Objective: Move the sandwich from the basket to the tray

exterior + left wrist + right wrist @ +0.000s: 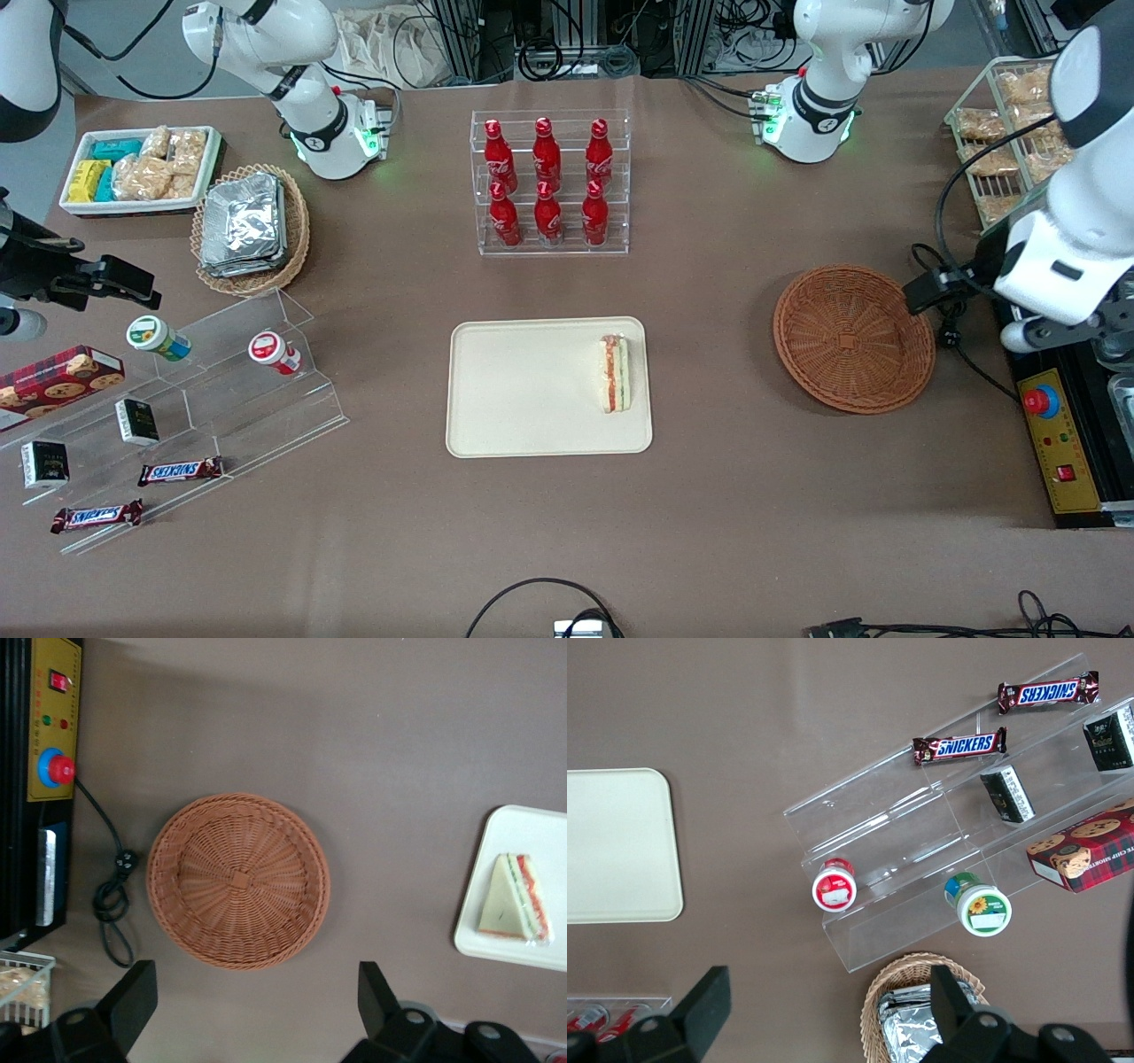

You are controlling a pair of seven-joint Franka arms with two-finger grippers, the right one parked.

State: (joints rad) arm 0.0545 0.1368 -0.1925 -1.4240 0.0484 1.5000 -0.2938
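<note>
Brown table (pixel 726 496): tray (pixel 523 390), basket (pixel 852 338), bottle rack (pixel 550 184).

"SNICKERS" on two chocolate bars (pixel 959 746)

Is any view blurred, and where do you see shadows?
Front view: sharp, even light; basket throws a soft shadow. Left wrist view: softer focus; the open claw is dark above the basket; sandwich on tray clear.
</note>
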